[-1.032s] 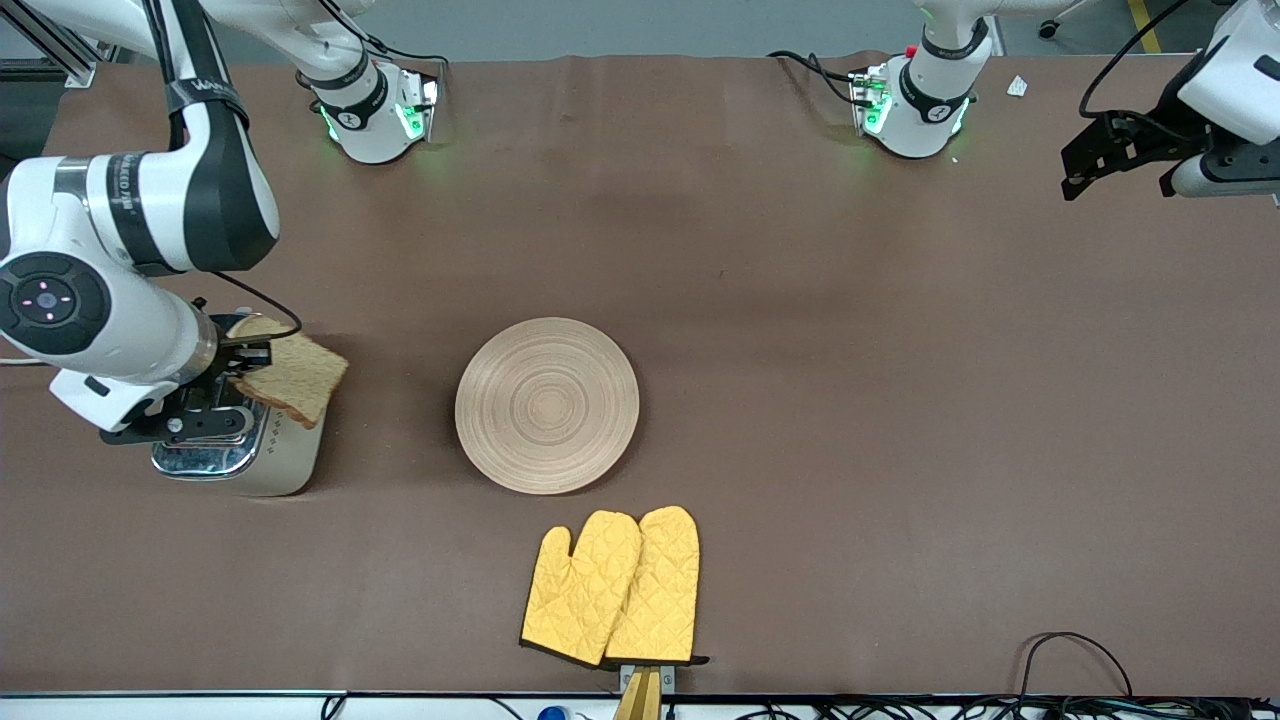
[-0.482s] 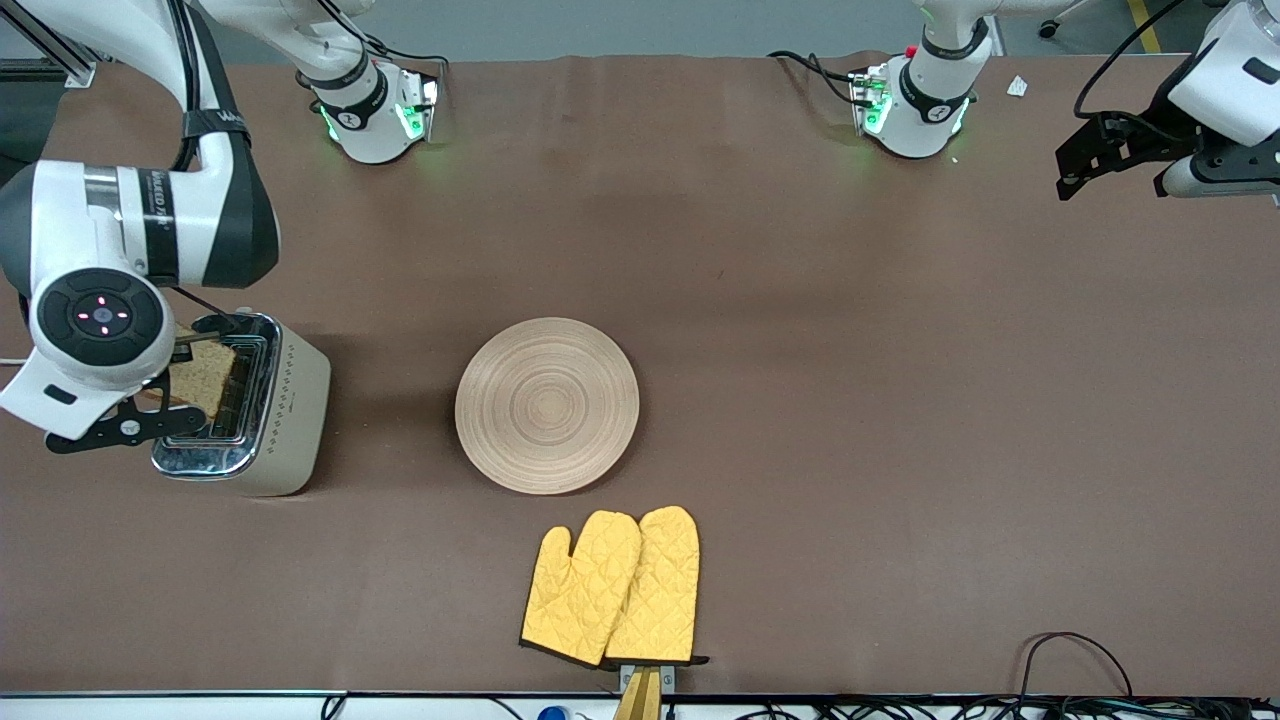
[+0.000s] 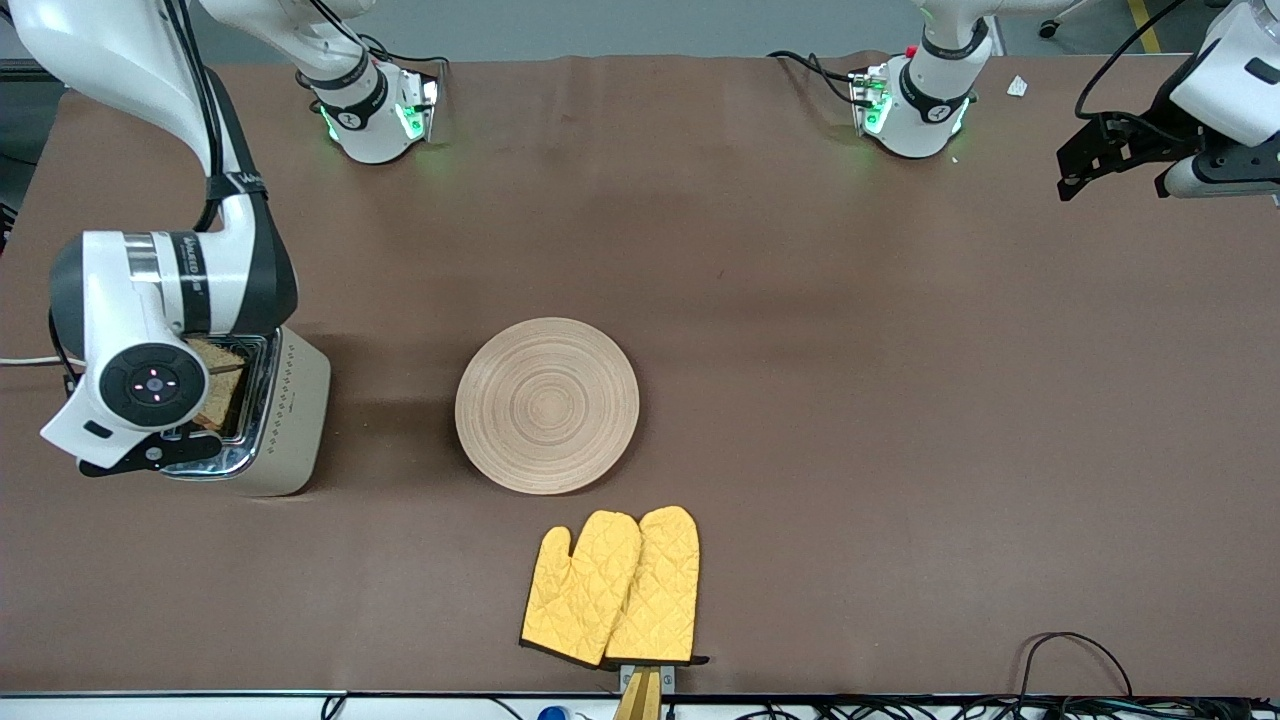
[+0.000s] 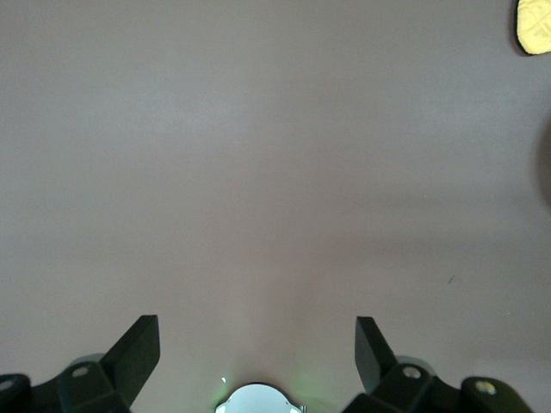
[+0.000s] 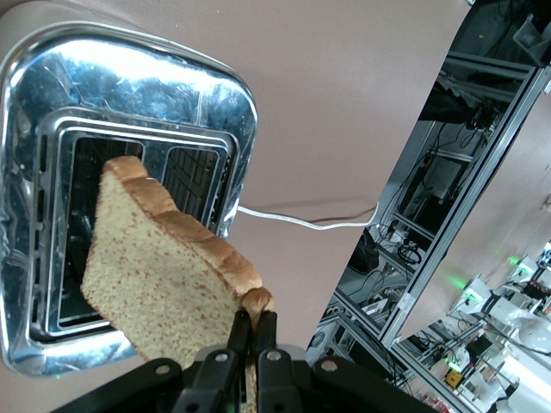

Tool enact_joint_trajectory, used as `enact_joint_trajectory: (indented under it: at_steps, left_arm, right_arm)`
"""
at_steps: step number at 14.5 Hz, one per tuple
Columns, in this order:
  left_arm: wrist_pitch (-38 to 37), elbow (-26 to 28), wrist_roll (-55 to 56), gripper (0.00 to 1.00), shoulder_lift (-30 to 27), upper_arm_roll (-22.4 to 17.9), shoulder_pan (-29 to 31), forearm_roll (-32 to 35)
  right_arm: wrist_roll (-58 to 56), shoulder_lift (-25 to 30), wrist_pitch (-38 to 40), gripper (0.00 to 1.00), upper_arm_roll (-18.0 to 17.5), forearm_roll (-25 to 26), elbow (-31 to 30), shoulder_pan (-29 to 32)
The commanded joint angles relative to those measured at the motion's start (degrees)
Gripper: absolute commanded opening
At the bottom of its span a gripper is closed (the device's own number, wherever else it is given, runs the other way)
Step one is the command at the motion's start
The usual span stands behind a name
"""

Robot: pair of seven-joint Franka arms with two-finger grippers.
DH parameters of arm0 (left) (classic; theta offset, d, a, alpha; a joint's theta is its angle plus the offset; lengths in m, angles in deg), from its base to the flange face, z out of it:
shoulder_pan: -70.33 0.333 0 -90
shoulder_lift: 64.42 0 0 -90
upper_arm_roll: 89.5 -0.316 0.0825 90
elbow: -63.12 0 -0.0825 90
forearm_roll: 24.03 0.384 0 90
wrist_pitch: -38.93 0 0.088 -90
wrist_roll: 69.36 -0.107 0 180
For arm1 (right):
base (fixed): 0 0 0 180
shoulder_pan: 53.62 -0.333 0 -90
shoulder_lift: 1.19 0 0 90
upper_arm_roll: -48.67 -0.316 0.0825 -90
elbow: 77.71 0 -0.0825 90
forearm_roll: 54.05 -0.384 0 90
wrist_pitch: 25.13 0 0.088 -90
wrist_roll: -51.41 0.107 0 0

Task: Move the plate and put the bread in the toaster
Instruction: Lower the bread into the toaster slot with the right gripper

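Right gripper (image 5: 250, 331) swung bread (image 5: 159, 267) over toaster (image 3: 290, 410) slots, pinching crust; insertion pending; plate (image 3: 547, 405) mid-table; left gripper (image 4: 256, 348) spread, waiting over bare table.

Right arm (image 3: 170, 270) band lettering (perhaps "WAREED"), hardly legible.

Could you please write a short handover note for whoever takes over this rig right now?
Right gripper: shut on the brown wholegrain bread slice, held tilted above the cream-and-chrome toaster; not in a slot yet.
Left gripper: open, empty, waiting over bare table at the left arm's end.
Round pale wooden plate: mid-table, with yellow oven mitts nearer the front camera.
Left: lower the bread into a slot, release.
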Motion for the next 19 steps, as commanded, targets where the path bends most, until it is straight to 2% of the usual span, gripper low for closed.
enact_joint_trajectory:
  at_steps: [1, 7, 8, 9, 11, 12, 13, 16, 17, 19]
  left_arm:
    - [0.51, 0.11, -0.73, 1.00, -0.52, -0.29, 0.21, 0.45]
    - [1.13, 0.02, -0.73, 1.00, -0.17, -0.29, 0.04, 0.62]
    - [1.13, 0.02, -0.73, 1.00, -0.17, -0.29, 0.04, 0.62]
    - [1.13, 0.02, -0.73, 1.00, -0.17, -0.21, 0.04, 0.62]
    - [1.13, 0.02, -0.73, 1.00, -0.17, -0.12, 0.13, 0.62]
    - [1.21, 0.02, -0.73, 1.00, -0.17, -0.12, 0.04, 0.62]
    - [1.39, 0.02, -0.73, 1.00, -0.08, -0.12, -0.05, 0.62]
    - [1.39, 0.02, -0.73, 1.00, -0.08, 0.06, -0.14, 0.71]
    - [1.39, 0.02, -0.73, 1.00, -0.16, 0.06, -0.14, 0.71]
    - [1.30, 0.11, -0.73, 1.00, -0.17, 0.14, -0.31, 0.62]
  right_arm:
    - [3.29, -0.89, 0.88, 0.00, -0.58, 0.43, 0.81, -0.06]
    - [7.77, -3.52, 0.44, 0.03, -0.58, -2.20, 0.81, -0.50]
    - [8.48, -3.62, 0.18, 0.14, -0.58, -2.12, 0.81, -0.50]
    - [8.75, -3.62, 0.17, 0.34, -0.58, -1.86, 0.90, -0.50]
    - [8.75, -3.36, 0.26, 0.82, -0.67, -1.68, 1.51, -0.68]
    - [8.66, -3.09, 0.52, 0.97, -0.84, -2.03, 3.25, -0.68]
    - [8.14, -2.83, 0.79, 1.00, -0.93, -3.43, 5.53, -0.59]
    - [7.70, 0.76, 0.62, 1.00, -1.02, -10.27, 7.14, -0.42]
    - [7.52, 2.34, 0.44, 1.00, -1.11, -13.17, 7.14, -0.15]
    - [6.21, 6.56, 0.18, 1.00, -0.76, -22.20, 6.70, 1.50]
